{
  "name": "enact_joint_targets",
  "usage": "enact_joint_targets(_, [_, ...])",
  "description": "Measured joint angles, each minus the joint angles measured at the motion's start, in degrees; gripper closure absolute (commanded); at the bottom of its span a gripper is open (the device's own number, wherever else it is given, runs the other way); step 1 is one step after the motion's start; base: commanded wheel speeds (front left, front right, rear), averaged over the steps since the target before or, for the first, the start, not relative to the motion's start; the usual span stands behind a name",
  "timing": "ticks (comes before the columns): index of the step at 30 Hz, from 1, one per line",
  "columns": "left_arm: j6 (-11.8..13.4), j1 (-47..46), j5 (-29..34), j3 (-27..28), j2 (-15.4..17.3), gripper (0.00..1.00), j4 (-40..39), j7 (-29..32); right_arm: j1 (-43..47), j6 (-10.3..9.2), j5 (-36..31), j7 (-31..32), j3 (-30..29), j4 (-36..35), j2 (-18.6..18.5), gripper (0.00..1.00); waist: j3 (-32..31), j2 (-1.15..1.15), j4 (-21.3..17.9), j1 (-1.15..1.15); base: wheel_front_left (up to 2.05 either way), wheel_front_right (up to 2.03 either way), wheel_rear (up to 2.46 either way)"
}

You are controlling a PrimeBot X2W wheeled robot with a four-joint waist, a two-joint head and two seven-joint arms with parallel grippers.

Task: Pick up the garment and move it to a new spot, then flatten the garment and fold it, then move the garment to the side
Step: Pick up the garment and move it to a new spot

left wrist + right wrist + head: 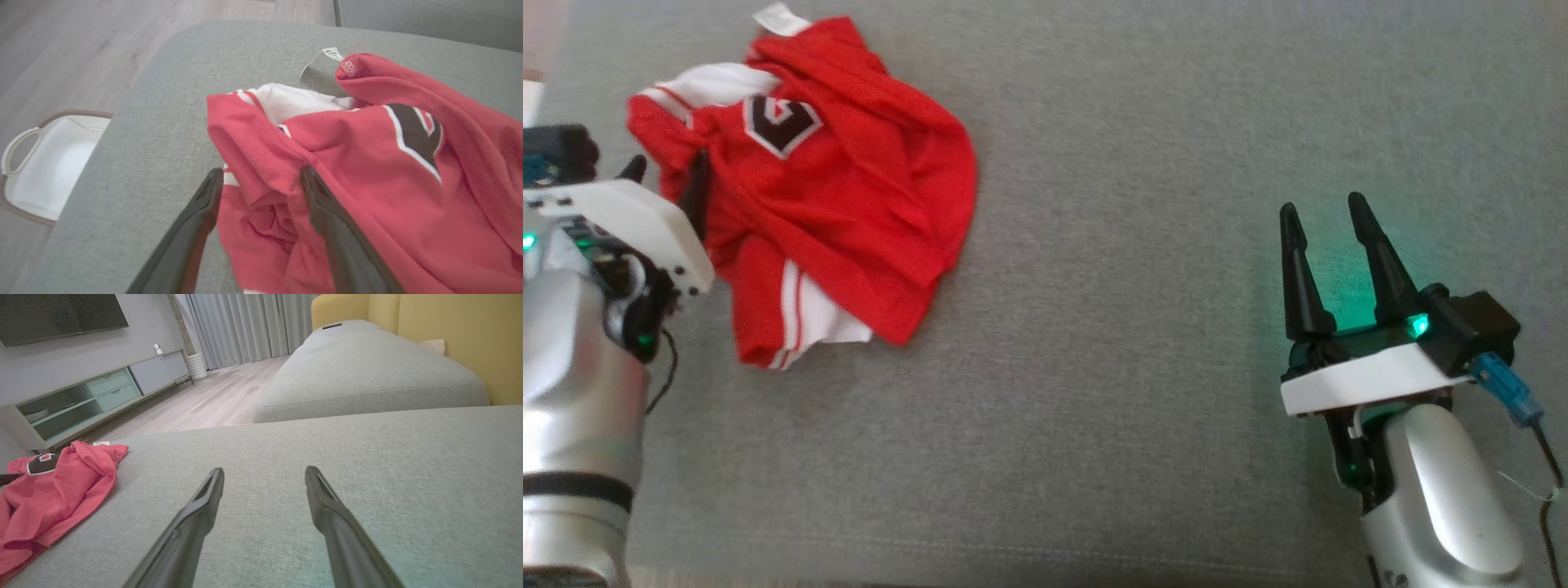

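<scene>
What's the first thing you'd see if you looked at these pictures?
The bright red shirt with white stripes, crumpled on the gray cushion toward the robot's left. The robot's left hand is open with a fold of the shirt between its fingers. Its right hand, lit green, is open over bare cushion at the right.

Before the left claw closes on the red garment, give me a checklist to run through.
1. The left claw is open: ok.
2. Fabric sits between its fingers: ok, a fold of the garment is there.
3. The right claw is apart from the garment: ok, open over bare cushion.
4. Free space for a new spot: ok, bare cushion lies between the garment and the right claw.
5. The garment lies flat: not ok, it is crumpled.
6. How many layers the fold holds: cannot tell.
</scene>
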Motion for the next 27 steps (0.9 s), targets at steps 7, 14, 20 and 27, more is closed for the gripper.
enact_joint_targets(7, [-0.04,-3.63,-6.27,-3.21,1.78,1.00,6.08,2.26,-0.83,0.00,-0.18,0.45,-0.46,-1.19,-0.01,0.00,2.34,0.00,-2.76,-0.01,0.00,0.00,0.00])
enact_joint_targets(14, [-0.02,-3.62,-9.53,-6.51,2.00,1.00,6.24,-3.14,-0.63,0.00,-0.11,0.43,-0.77,-0.96,-0.01,0.00,0.60,0.00,-2.71,-0.02,0.00,0.00,0.00])
enact_joint_targets(20, [-0.03,-3.37,-12.95,-9.28,1.97,1.00,1.72,-13.35,-0.38,0.00,0.98,0.20,-0.36,0.47,-0.02,0.00,-2.98,0.00,-2.22,-0.02,0.00,0.00,0.00])
enact_joint_targets(27, [-0.02,-0.05,-16.66,-10.38,1.86,1.00,-8.49,-17.19,1.77,0.00,2.65,-0.18,0.36,2.19,-0.01,0.00,-8.09,0.00,-2.15,-0.02,0.00,0.00,0.00])
